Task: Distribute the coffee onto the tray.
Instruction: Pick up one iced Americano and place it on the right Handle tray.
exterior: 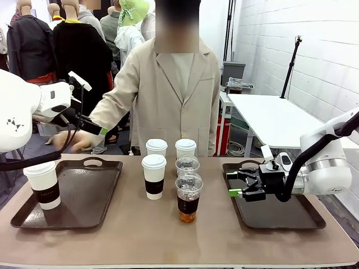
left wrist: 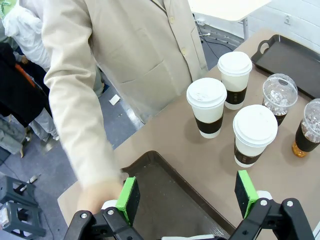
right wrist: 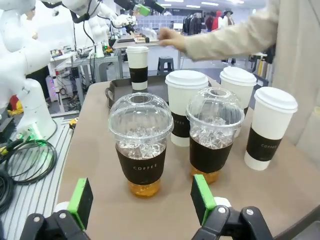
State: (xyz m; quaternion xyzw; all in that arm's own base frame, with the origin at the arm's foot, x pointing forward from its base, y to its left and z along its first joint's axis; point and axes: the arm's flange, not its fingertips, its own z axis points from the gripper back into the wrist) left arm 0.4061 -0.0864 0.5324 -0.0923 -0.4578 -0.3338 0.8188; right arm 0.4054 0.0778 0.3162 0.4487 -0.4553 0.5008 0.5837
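Note:
Five coffee cups stand mid-table: three white lidded ones (exterior: 153, 176) (exterior: 156, 148) (exterior: 185, 148) and two clear dome-lidded ones (exterior: 189, 197) (exterior: 187, 166). A sixth white cup (exterior: 44, 185) stands on the left tray (exterior: 84, 196). My left gripper (exterior: 92, 126) hangs open high over that tray's far edge; in its wrist view (left wrist: 187, 192) the tray (left wrist: 165, 200) lies below, with nothing between the fingers. My right gripper (exterior: 238, 182) is open over the right tray's (exterior: 280, 210) left rim. In its wrist view (right wrist: 142, 200) it faces the nearest clear cup (right wrist: 141, 145).
A person in a beige coat stands at the far side, one hand (exterior: 78, 140) reaching out beside my left gripper, over the left tray's far edge. The right tray holds nothing. Bare tabletop lies in front of the cups.

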